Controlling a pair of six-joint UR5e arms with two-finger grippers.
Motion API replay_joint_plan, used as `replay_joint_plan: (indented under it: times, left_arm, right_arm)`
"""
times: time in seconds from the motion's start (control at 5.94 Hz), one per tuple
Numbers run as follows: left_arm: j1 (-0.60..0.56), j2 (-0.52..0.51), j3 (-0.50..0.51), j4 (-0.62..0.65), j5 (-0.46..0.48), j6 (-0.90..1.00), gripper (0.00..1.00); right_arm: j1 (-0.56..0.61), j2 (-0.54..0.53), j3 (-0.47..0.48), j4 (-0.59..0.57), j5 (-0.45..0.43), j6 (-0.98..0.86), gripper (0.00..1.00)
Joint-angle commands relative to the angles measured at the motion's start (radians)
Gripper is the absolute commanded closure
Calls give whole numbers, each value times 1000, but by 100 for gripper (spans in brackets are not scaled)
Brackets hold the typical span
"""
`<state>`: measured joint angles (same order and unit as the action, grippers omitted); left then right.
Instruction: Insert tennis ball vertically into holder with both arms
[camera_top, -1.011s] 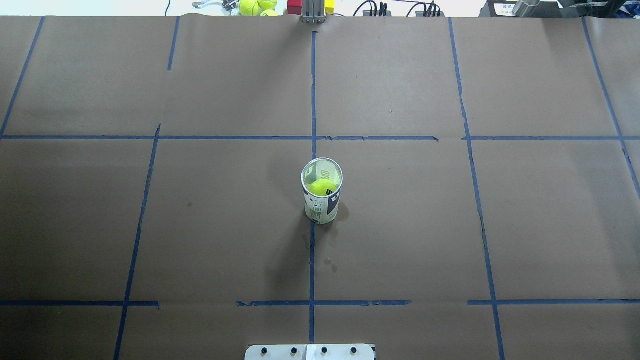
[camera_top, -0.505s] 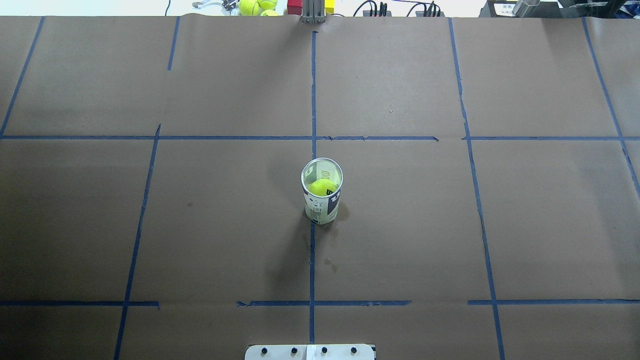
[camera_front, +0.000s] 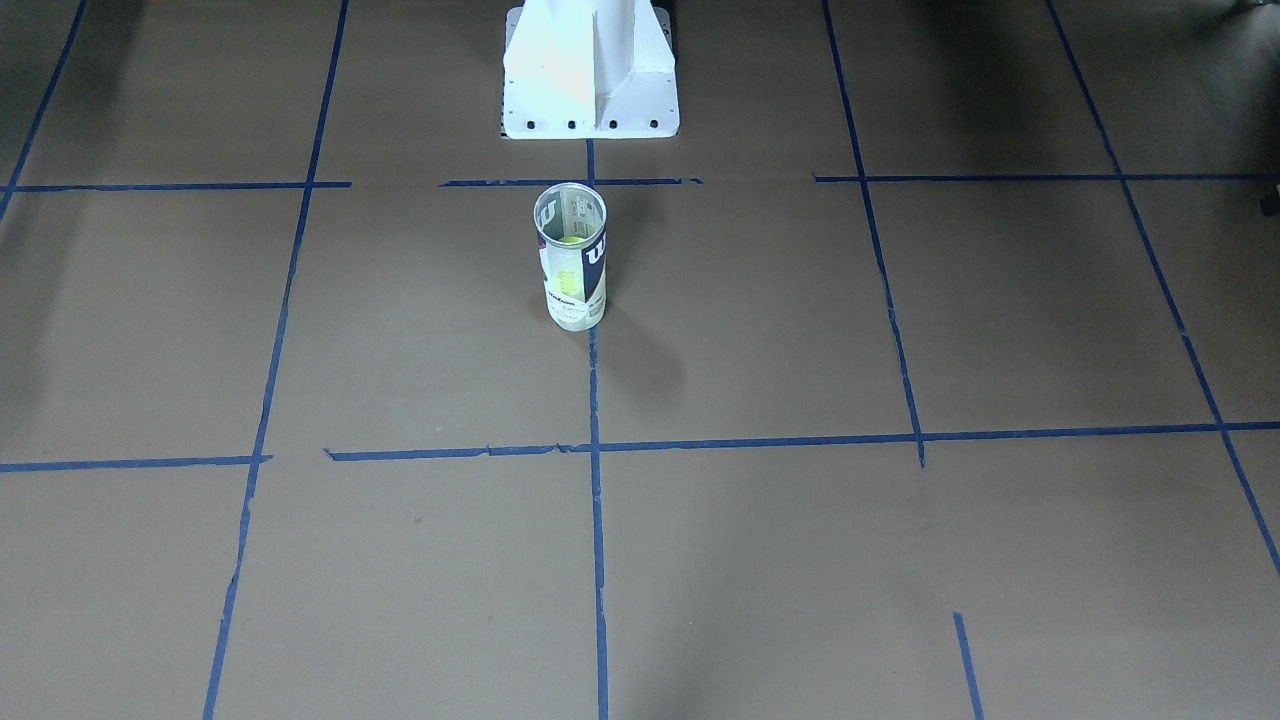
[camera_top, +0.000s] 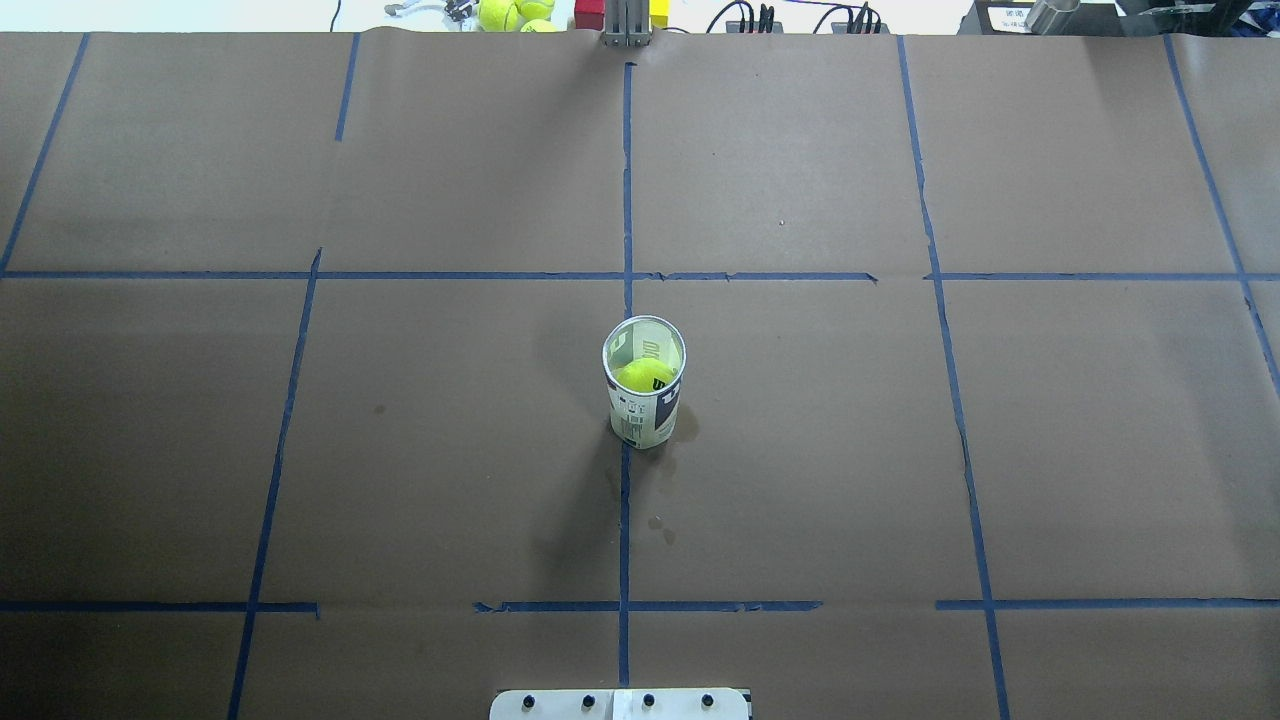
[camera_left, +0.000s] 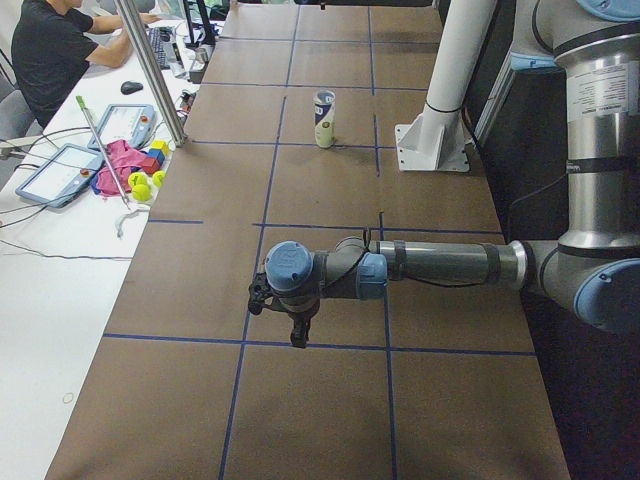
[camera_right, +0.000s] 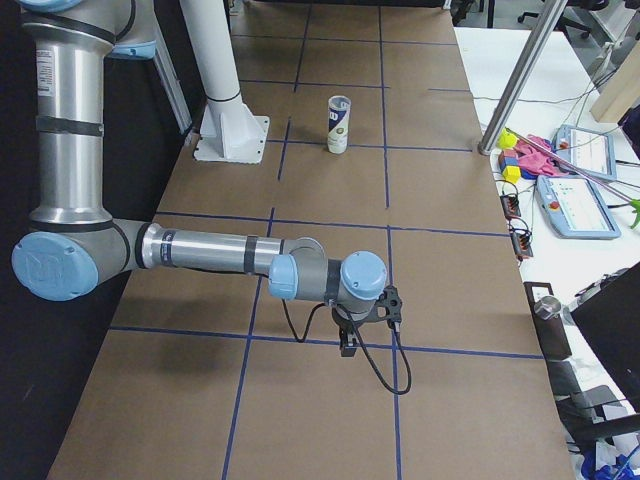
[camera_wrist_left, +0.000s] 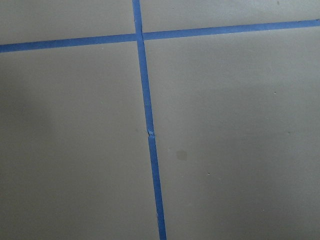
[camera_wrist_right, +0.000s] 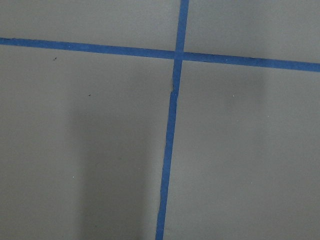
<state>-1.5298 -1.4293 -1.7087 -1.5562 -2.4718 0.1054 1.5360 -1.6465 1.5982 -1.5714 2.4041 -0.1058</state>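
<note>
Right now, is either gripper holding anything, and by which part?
Neither. The yellow-green fuzzy tennis ball sits inside the clear plastic can, which stands alone; the left gripper and right gripper hang far off.

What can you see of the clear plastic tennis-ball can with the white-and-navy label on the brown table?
The clear plastic cylindrical can stands upright and open-topped, with a silvery rim. A white-and-navy label with a white W logo wraps its wall. One yellow-green tennis ball sits inside, below the rim. The can rests on the brown paper-covered table, on the central blue tape line, near the white pedestal base. Nothing else touches it.
</note>
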Motion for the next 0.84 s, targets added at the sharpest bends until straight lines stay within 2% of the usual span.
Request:
replay_joint_plan:
  times: [0.0, 0.67]
  left_arm:
    - [0, -2, -2, 1, 1, 0, 0]
    - [-1, -30, 3, 15, 17, -1, 0]
  right_arm:
    - [0, -12, 2, 1, 3, -3, 0]
    - [0, -7, 9, 17, -6, 3, 0]
